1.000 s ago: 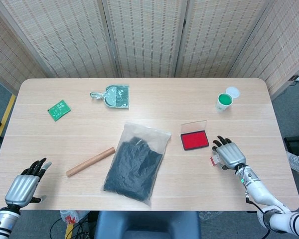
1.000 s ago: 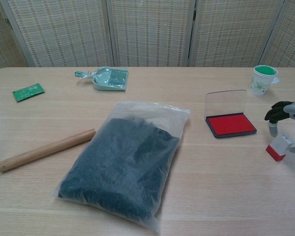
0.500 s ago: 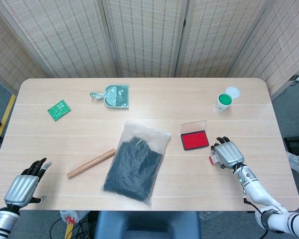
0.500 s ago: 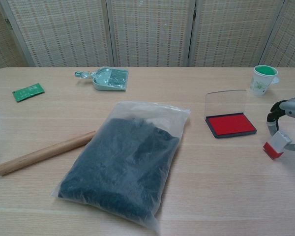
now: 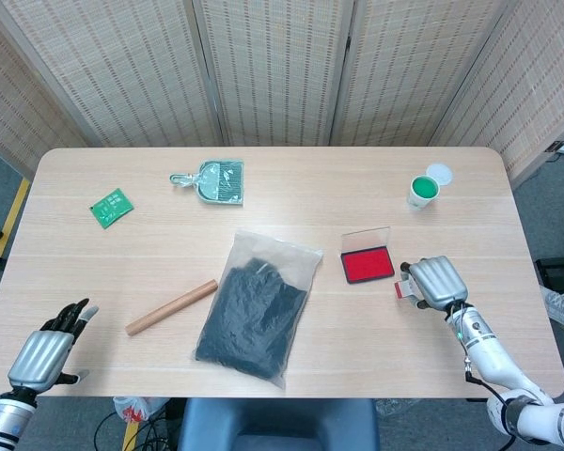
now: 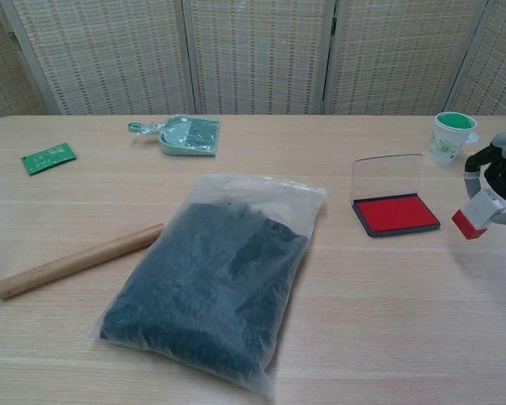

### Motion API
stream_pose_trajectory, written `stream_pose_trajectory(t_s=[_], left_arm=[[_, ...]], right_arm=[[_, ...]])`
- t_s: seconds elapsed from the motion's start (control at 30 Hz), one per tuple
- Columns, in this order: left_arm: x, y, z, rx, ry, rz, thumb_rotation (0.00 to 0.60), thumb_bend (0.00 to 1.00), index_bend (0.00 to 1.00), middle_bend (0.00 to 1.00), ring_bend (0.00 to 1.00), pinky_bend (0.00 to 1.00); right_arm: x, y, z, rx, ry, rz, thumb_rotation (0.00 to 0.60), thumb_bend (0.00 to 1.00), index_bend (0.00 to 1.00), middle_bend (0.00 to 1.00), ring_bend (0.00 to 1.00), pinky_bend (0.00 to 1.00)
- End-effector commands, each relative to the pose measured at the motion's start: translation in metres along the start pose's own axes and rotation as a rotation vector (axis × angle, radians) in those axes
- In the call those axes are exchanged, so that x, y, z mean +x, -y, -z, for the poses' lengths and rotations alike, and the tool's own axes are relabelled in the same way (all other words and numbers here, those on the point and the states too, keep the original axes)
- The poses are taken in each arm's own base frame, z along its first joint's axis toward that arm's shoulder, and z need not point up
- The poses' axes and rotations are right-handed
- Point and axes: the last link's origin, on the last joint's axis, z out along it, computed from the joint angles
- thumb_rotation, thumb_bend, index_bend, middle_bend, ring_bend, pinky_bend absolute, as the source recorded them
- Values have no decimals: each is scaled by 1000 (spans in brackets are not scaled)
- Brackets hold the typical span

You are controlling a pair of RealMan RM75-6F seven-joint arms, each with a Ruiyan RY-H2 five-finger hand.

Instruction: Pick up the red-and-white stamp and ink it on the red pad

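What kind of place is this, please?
Probably a robot test room, not an office: woven folding screens stand behind one wooden table, which carries unrelated things such as an ink pad and a small dustpan.

Landmark: the pad [image 6: 395, 213]. The right hand [image 6: 499, 173] holds the stamp [image 6: 477, 213] just right of it, bare table [image 6: 422, 278] between them. The upright clear lid [image 6: 386, 175] walls off the pad's far edge. A cup [image 6: 449, 136] stands beyond, to the right; the bag [image 6: 212, 278] lies well left.

Silver ribbed left hand [image 5: 42, 358], silver right hand [image 5: 435, 282], black fingers [image 5: 71, 314], white forearms
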Motion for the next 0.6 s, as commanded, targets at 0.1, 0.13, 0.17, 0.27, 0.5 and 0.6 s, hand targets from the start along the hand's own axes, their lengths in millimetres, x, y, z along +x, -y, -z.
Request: stream_pose_trajectory(t_s=[0.1, 0.13, 0.17, 0.27, 0.5, 0.6], left_arm=[[1, 1, 0, -3, 0, 10, 600, 70, 53, 0, 41, 267], [2, 1, 0, -4, 0, 12, 600, 70, 52, 0, 41, 267], [2, 1, 0, -5, 1, 14, 600, 70, 52, 0, 41, 267], [2, 1, 0, -8, 1, 17, 600, 70, 52, 0, 41, 267], [2, 0, 0, -13, 7, 20, 600, 70, 53, 0, 41, 267], [3, 1, 0, -13, 7, 26, 600, 70, 53, 0, 41, 267]], right_arm=[[7, 0, -12, -30, 5, -14, 600, 297, 769, 851, 692, 722], [8, 0, -14, -38, 7, -19, 600, 300, 773, 870, 709, 738], [9, -1, -16, -43, 10, -24, 600, 303, 780, 881, 718, 748], [12, -2, -22, -60, 20, -52, 600, 307, 805, 906, 738, 759], [19, -2, -39, -89, 69, -135, 600, 320, 858, 943, 766, 771], [21, 0, -48, -99, 84, -149, 600, 326, 861, 948, 770, 773]])
